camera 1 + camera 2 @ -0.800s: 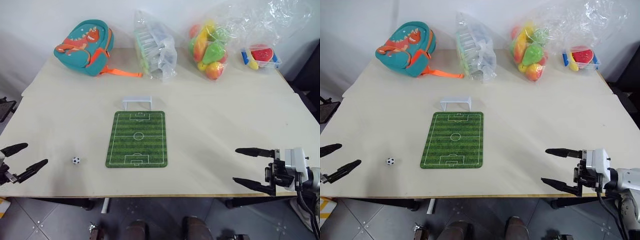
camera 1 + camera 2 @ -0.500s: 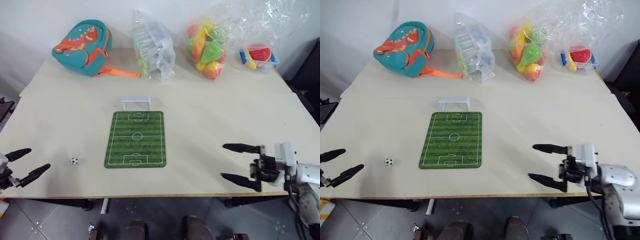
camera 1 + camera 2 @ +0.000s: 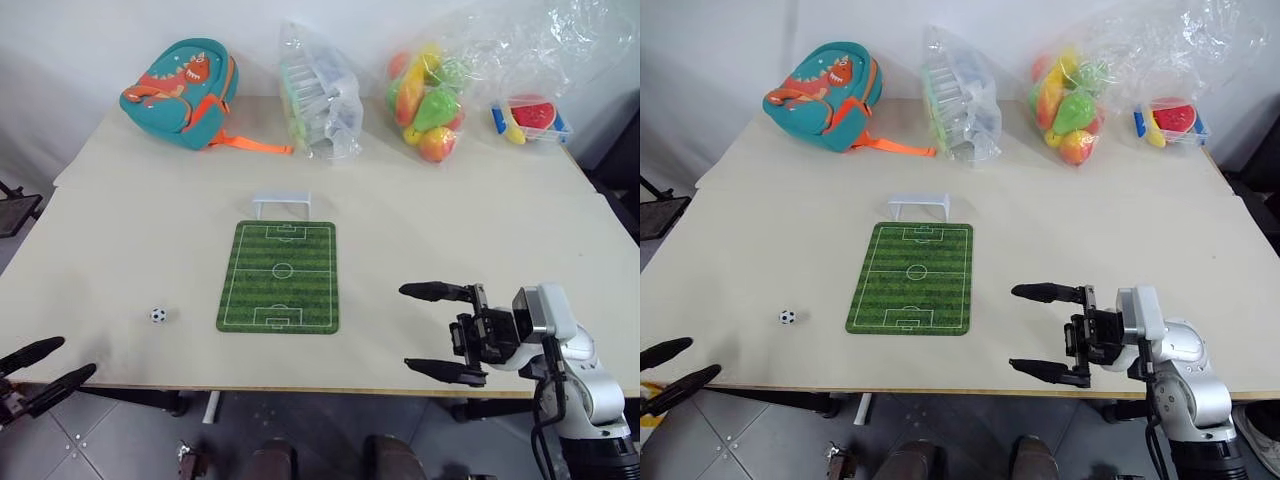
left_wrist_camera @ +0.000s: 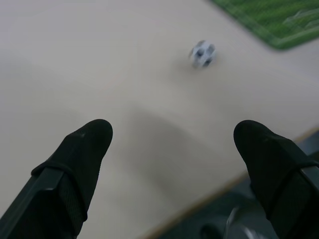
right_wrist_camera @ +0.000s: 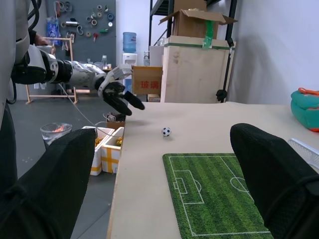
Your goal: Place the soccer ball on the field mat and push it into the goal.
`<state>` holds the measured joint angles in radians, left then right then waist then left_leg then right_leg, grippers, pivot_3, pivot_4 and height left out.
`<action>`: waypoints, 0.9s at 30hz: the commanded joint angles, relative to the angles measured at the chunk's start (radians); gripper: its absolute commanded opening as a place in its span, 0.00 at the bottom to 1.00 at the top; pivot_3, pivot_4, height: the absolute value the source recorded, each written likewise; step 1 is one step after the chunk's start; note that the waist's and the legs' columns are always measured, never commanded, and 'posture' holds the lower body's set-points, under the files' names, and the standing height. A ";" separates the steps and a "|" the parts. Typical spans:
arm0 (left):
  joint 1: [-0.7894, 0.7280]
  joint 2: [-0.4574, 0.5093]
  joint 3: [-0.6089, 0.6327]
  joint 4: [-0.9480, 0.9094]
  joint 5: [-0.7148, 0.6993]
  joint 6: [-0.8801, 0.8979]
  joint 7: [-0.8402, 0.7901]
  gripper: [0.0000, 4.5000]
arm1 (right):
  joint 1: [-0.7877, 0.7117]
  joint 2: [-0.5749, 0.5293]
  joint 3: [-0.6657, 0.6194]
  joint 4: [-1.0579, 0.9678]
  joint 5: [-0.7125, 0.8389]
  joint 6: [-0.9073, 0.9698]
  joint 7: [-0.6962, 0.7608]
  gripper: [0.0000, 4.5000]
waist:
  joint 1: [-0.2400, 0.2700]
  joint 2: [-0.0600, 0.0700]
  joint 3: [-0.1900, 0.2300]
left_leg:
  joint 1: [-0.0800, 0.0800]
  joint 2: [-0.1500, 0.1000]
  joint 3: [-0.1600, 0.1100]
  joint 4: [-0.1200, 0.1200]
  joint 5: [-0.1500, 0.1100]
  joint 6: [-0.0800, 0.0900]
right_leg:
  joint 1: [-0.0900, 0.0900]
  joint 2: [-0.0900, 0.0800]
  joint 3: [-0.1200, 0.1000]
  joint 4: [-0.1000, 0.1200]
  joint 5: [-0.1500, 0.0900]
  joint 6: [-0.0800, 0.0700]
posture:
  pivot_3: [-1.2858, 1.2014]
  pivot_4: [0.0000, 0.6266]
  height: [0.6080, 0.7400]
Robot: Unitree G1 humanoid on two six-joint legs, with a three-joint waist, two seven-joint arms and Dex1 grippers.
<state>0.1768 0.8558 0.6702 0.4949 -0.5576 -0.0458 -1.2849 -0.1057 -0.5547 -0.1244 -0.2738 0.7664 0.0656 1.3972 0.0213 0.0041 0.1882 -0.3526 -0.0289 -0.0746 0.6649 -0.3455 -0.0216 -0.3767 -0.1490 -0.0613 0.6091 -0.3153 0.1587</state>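
Observation:
The soccer ball (image 3: 158, 315) lies on the bare table, left of the field mat (image 3: 280, 276). The white goal (image 3: 281, 203) stands upright at the mat's far short edge. My left gripper (image 3: 42, 371) hangs open off the table's front left corner, short of the ball and apart from it; the left wrist view has the ball (image 4: 202, 53) ahead between its fingers. My right gripper (image 3: 425, 330) is open over the table's front edge, right of the mat, pointing left toward it. The right wrist view takes in the mat (image 5: 214, 191), the ball (image 5: 166, 132) and the left gripper (image 5: 122, 99) beyond.
Along the table's far edge sit a teal dinosaur backpack (image 3: 181, 90), a clear bag of white items (image 3: 318, 93), a bag of toy fruit (image 3: 430, 101) and a small fruit tray (image 3: 531, 116). The table's front edge (image 3: 300, 388) runs under both grippers.
My right gripper has moved left toward the mat, still open. My left gripper has sunk lower, off the table's front left corner. The camera shifted slightly; ball, mat and goal stay put.

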 commanded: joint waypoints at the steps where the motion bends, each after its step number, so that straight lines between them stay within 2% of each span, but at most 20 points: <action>1: -0.033 -0.014 -0.024 -0.081 -0.020 0.038 0.028 0.99 | 0.002 -0.010 -0.009 -0.011 -0.004 -0.014 0.009 1.00 | -0.001 0.000 0.000 | 0.000 0.000 0.000 0.000 0.000 0.000 | 0.000 0.000 0.000 0.000 0.000 0.000 | 0.52 0.24 1.00; 6: -0.132 -0.060 -0.105 -0.059 0.038 0.020 0.097 0.99 | 0.008 -0.009 -0.026 -0.010 -0.021 -0.016 -0.022 1.00 | -0.010 0.000 0.000 | 0.000 -0.003 0.000 -0.001 0.000 0.000 | 0.000 0.000 0.000 0.003 0.000 0.000 | 0.52 0.24 1.00; 15: -0.190 -0.092 -0.206 -0.046 0.092 0.016 0.123 0.99 | 0.026 -0.008 -0.037 -0.027 -0.035 -0.029 -0.065 1.00 | -0.023 -0.001 0.000 | 0.000 -0.003 0.001 -0.001 0.000 0.000 | 0.000 0.001 0.000 0.003 0.000 0.000 | 0.52 0.24 1.00; 18: -0.207 -0.091 -0.220 -0.039 0.101 0.008 0.120 0.86 | 0.023 -0.006 -0.032 -0.022 -0.040 -0.040 -0.070 1.00 | -0.022 -0.001 0.000 | 0.000 -0.003 0.001 0.000 0.000 0.000 | 0.000 0.001 0.000 0.003 0.000 0.000 | 0.52 0.24 1.00; 27: -0.244 -0.100 -0.246 -0.047 0.105 0.000 0.132 0.26 | 0.027 -0.002 -0.025 -0.002 -0.045 -0.067 -0.062 1.00 | -0.022 -0.001 0.000 | 0.000 -0.003 0.001 0.000 0.000 0.000 | 0.000 0.001 0.000 0.003 0.000 0.000 | 0.52 0.24 1.00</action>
<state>-0.0665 0.7526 0.4133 0.4528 -0.4483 -0.0328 -1.1548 -0.0854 -0.5559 -0.1334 -0.2660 0.7213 0.0190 1.3333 -0.0008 0.0035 0.1877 -0.3526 -0.0323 -0.0734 0.6647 -0.3455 -0.0217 -0.3771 -0.1482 -0.0613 0.6122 -0.3149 0.1588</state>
